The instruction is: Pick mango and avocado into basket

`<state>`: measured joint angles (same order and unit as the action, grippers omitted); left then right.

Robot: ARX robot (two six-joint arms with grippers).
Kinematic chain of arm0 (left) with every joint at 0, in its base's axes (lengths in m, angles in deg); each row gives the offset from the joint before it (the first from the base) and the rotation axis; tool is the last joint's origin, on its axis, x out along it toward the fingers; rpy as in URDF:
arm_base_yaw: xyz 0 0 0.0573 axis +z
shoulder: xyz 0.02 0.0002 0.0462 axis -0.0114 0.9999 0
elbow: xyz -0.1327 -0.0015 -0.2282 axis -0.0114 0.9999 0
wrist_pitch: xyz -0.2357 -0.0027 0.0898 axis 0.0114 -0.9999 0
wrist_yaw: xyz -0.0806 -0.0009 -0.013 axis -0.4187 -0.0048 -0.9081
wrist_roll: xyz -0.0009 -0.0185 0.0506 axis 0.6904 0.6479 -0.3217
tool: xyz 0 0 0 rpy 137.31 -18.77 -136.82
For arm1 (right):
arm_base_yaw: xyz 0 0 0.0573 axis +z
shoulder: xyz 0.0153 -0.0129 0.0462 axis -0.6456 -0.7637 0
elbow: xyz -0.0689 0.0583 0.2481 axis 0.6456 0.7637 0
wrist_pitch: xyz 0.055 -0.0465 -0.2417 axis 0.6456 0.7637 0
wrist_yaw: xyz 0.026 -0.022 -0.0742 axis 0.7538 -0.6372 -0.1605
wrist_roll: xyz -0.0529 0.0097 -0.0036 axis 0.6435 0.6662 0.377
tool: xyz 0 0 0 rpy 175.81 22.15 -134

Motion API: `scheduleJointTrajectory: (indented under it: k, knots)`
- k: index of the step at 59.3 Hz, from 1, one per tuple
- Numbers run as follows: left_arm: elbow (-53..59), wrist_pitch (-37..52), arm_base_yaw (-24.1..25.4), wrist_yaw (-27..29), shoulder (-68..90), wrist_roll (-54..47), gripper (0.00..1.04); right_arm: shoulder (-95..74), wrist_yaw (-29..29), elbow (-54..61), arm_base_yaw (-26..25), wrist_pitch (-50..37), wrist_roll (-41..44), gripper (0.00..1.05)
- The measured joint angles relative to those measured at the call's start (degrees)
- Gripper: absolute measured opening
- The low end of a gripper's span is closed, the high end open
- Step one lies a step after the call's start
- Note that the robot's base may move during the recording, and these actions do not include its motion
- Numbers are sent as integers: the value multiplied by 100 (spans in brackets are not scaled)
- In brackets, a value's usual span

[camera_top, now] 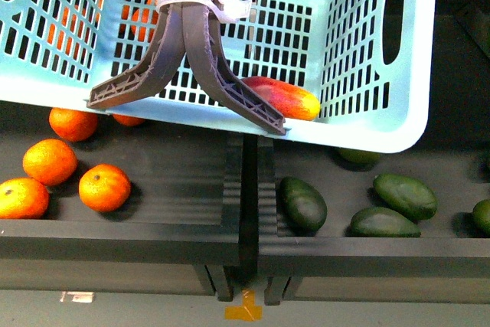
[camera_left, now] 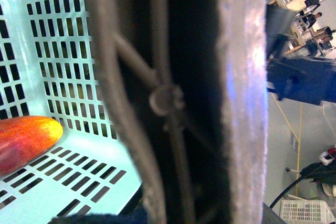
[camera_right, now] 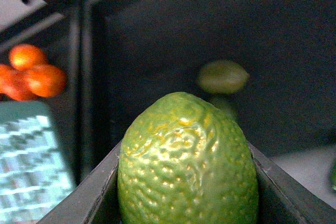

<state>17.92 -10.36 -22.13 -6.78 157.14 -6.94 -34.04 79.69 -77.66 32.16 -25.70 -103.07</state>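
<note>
The turquoise basket [camera_top: 383,124] hangs over the black bins, its grey-brown handles [camera_top: 191,44] bound by a white zip tie. Inside it, against the near wall, lies the red-and-yellow mango [camera_top: 285,97]; the left wrist view has it on the slotted floor [camera_left: 26,139]. My left gripper is shut on the basket handle [camera_left: 168,98], which fills that view and hides the fingers. In the right wrist view my right gripper [camera_right: 186,192] is shut on the mid-green avocado [camera_right: 186,156], held between both dark fingers [camera_right: 89,192]. Neither gripper shows in the front view.
Oranges [camera_top: 50,162] lie in the left black bin and dark green avocados [camera_top: 302,203] in the right one, split by a ribbed divider [camera_top: 249,189]. Another green fruit [camera_right: 223,76] and oranges [camera_right: 37,72] sit beyond the held avocado.
</note>
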Motion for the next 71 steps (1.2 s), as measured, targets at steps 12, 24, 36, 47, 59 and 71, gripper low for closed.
scheduleJointTrajectory:
  k: [12, 24, 36, 47, 59, 71]
  knots:
    - [0, 0, 0, 2, 0, 0, 12, 1779, -15, 61, 1364, 590, -776, 54]
    - [0, 0, 0, 4, 0, 0, 12, 1246, -861, -33, 2605, 706, -861, 54]
    - [0, 0, 0, 0, 0, 0, 12, 1073, -1034, -164, 2905, 623, -835, 85]
    - [0, -2, 0, 15, 0, 22, 12, 1392, -1344, -66, 2828, 610, -562, 96]
    - [0, -2, 0, 7, 0, 9, 12, 2763, -2116, 804, 2597, 356, 273, 96]
    - [0, -2, 0, 4, 0, 9, 12, 4953, -2870, 2218, 2660, 1032, 809, 96]
